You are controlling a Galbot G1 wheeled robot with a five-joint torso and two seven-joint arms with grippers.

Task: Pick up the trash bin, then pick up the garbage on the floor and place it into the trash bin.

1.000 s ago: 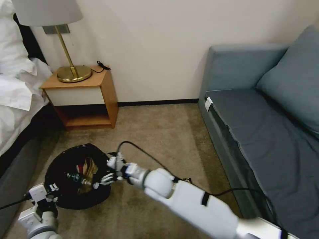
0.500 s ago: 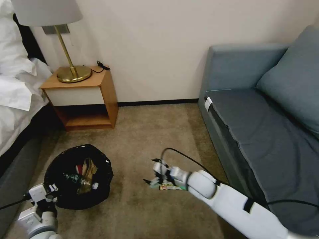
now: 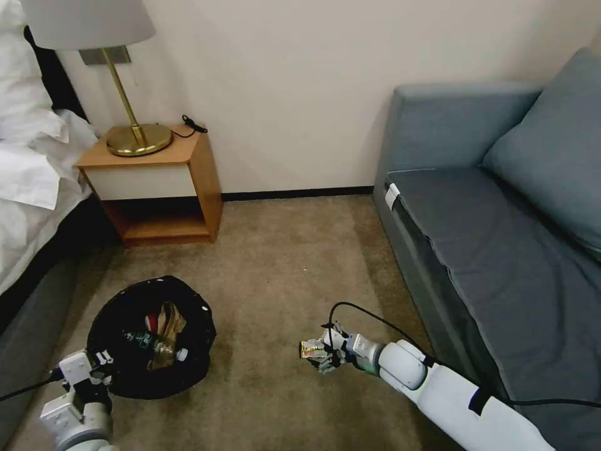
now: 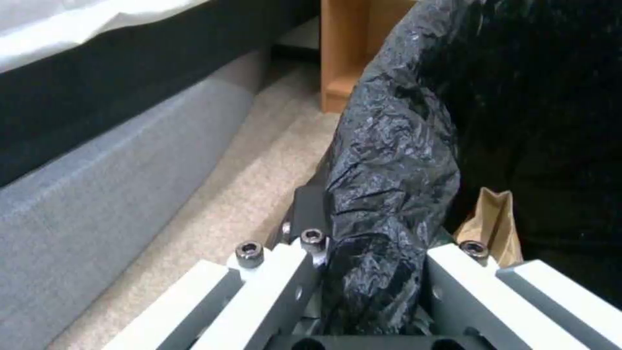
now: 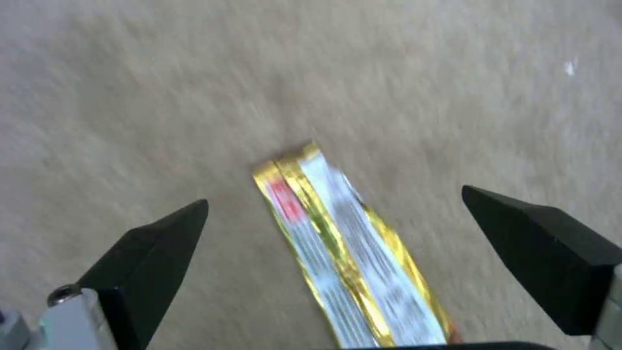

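Right claw (image 5: 334,214) gapes over the wrapper (image 5: 347,253) on the carpet — left claw (image 4: 369,272) clamps the bin (image 3: 150,338) rim.

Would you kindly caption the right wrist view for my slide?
Right claw, open, straddles a gold wrapper lying on the carpet.

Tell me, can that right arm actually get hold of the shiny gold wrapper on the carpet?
Probably yes. The right gripper hangs open just above the gold wrapper, one finger on each side, with only bare carpet around. The left gripper is off holding the trash bin.
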